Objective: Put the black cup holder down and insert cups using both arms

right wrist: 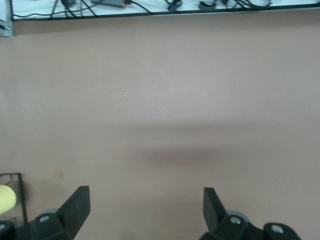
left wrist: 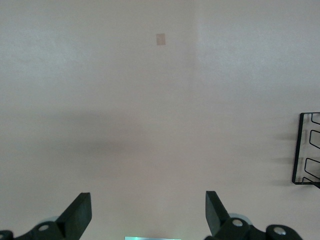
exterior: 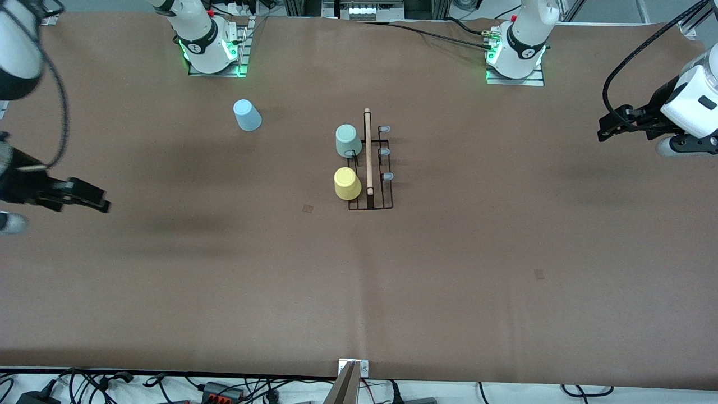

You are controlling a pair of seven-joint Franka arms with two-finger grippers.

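Black wire forms the rectangular cup holder point(exterior: 370, 168) with its light wooden rod handle, standing mid-table in the front view, its long axis running from the robots' bases toward the camera. A pale green plastic tumbler point(exterior: 348, 140) and a yellow plastic tumbler point(exterior: 347, 183) sit upturned on its pegs along the side toward the right arm's end, the yellow one nearer the camera; the three pale-tipped pegs point(exterior: 385, 152) on the side toward the left arm's end are bare. A light blue plastic tumbler point(exterior: 247, 115) lies on the brown table point(exterior: 505, 252) well apart from the holder, farther from the camera and toward the right arm's end, so the right arm looks the better placed to fetch it. The right gripper point(exterior: 95, 197) hangs over that end of the table, the left gripper point(exterior: 608, 128) over the other end; both are well clear of the cups. In the left wrist view the left gripper's point(left wrist: 148, 212) jaws stand wide apart and empty, with a corner of the holder point(left wrist: 302, 150) at the picture's edge. In the right wrist view the right gripper's point(right wrist: 146, 210) jaws are likewise spread with nothing between them, the yellow tumbler point(right wrist: 6, 198) just showing; the blue one is not in sight there.
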